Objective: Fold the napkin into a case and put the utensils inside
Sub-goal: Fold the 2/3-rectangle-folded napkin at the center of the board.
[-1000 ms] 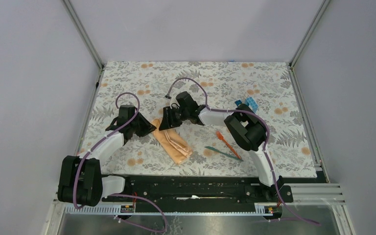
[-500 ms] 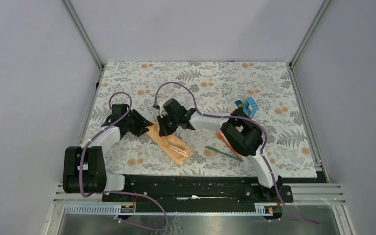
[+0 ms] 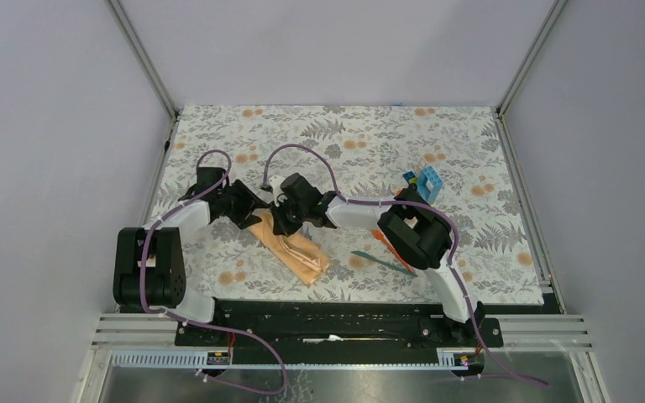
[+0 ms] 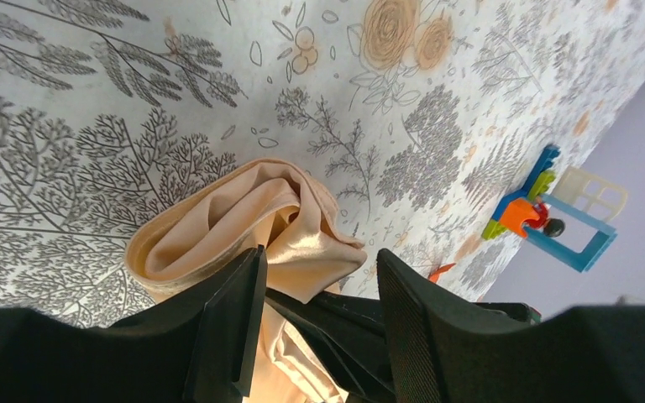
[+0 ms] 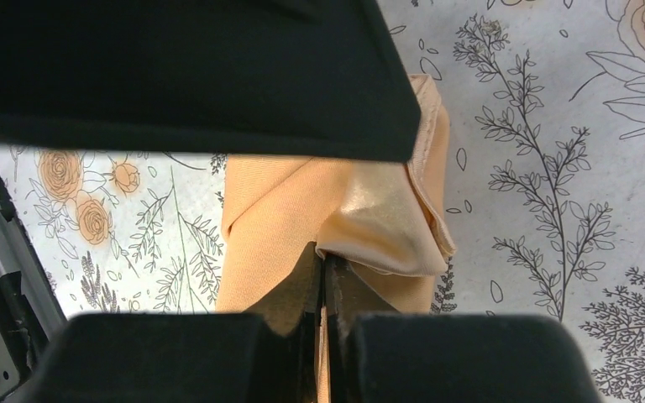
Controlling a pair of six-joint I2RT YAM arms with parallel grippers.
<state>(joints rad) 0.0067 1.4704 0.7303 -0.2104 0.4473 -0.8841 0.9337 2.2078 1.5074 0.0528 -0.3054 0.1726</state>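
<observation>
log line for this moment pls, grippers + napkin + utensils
stage: napkin fold in progress | right gripper: shut, pinching napkin fold | left gripper: open at napkin's far end | teal utensil: on mat, not yet inside

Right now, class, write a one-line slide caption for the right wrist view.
The right gripper, shut, pinches a fold of the peach napkin on the floral mat.

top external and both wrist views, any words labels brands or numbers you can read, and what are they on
No text can be read in any of the three views.
On the floral table mat: only printed leaves and flowers, no words.
On the napkin: plain satin, no label showing.
On the toy blocks: no letters or numbers visible.
On the white patch on the front rail: too small to read, if it bears anything.
</observation>
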